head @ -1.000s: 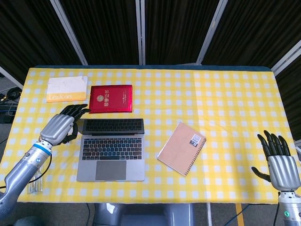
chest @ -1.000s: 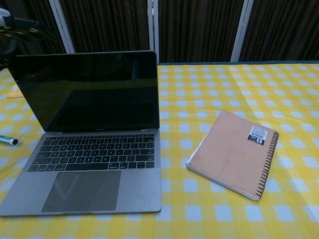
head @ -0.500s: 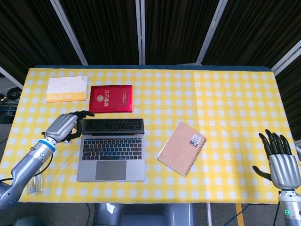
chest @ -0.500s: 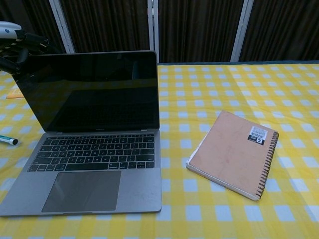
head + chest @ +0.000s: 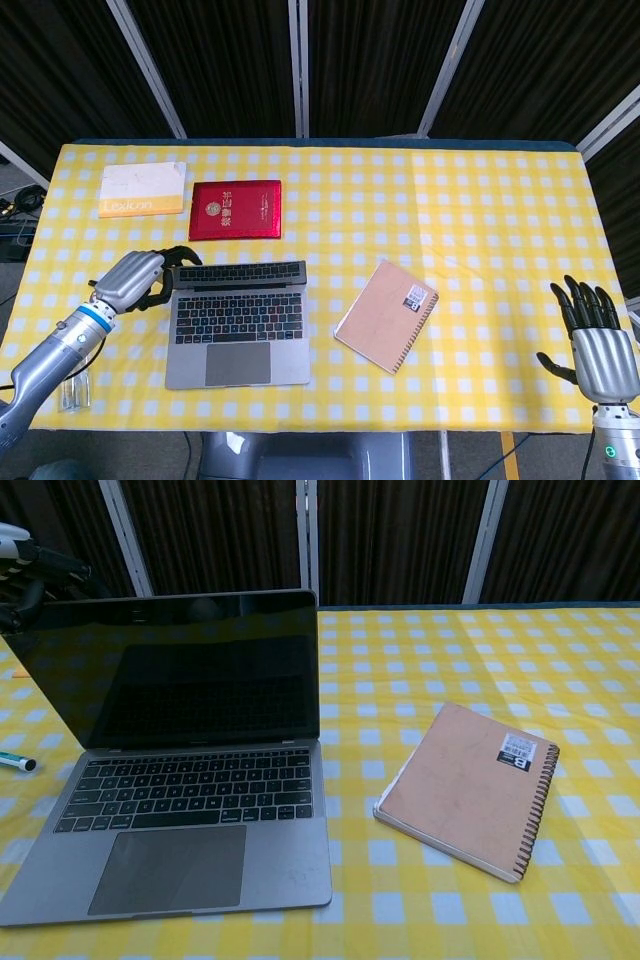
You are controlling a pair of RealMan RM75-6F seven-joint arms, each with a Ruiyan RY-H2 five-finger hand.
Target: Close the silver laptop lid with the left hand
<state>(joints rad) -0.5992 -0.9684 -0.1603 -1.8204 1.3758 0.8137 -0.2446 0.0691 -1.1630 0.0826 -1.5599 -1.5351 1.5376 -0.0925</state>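
Now the silver laptop (image 5: 238, 323) sits open on the table (image 5: 480, 200), lid up. The left hand (image 5: 135, 279) is at its 10 o'clock corner, fingers curled on the lid's top edge. The right hand (image 5: 592, 338) waits far off at 3 o'clock, fingers spread, holding nothing.

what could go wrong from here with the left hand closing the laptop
The left hand sits at the lid's far left corner, so an off-centre push may twist or slide the silver laptop rather than fold it. A slide right could bump the spiral notebook. Fingers curled round the lid edge might get trapped as it drops.
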